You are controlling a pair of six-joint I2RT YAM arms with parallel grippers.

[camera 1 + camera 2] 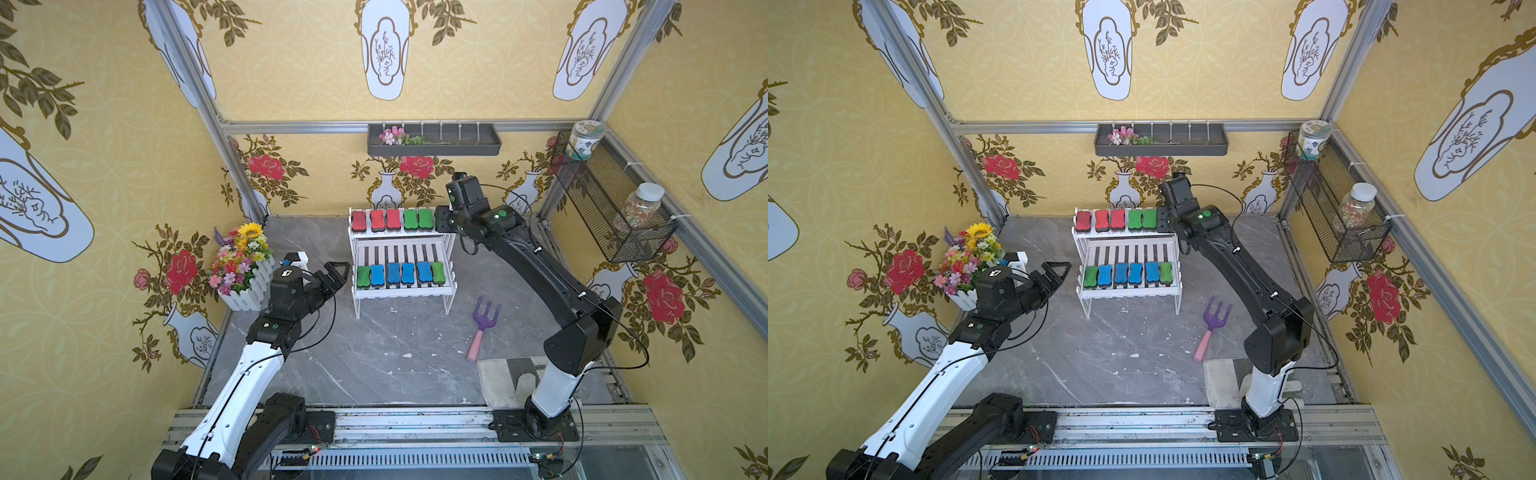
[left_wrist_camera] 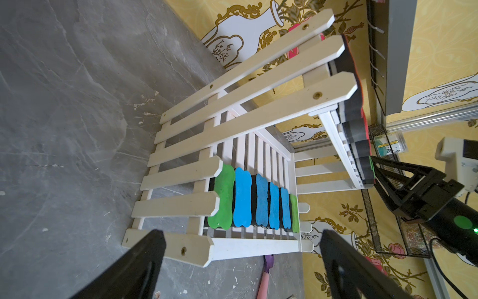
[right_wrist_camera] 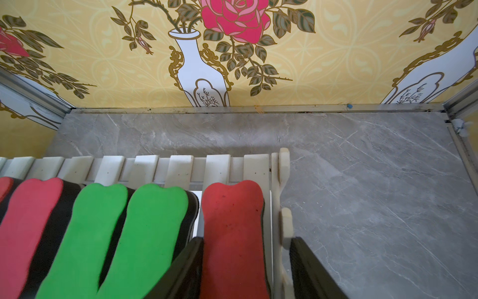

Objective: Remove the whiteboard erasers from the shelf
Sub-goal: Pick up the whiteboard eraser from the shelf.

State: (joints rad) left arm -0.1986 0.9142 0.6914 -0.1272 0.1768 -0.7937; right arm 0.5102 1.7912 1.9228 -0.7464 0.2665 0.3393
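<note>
**Right wrist view showed jaws astride the end eraser**

Right wrist view: the right gripper (image 3: 245, 240) stood with its jaws apart and nothing clamped. One black finger (image 3: 181, 264) sat in the gap between the red eraser (image 3: 232, 233) and its green neighbour (image 3: 144, 233). The other finger was outside the end post (image 3: 284, 165) of the shelf (image 3: 178, 168). The red eraser lay dead ahead of the tool at the end of the upper tier, its long axis running along the slats and the fingers. A squeeze from there looked likely to catch the post as well as the pad. The pads had matte, felt-like tops, dark bases and waisted bone outlines.

Left wrist view: the left gripper (image 2: 241, 235) was spread wide and empty, facing the shelf's lower tier. Six whiteboard erasers (image 2: 241, 196) sat there side by side on white painted slats, green at both ends and blue between.

Top views: the right arm stretched to the end of the shelf's upper tier and hid the red eraser. It was plainly the nearer arm. The left gripper hung near the far end of the lower tier, clear of it.
</note>
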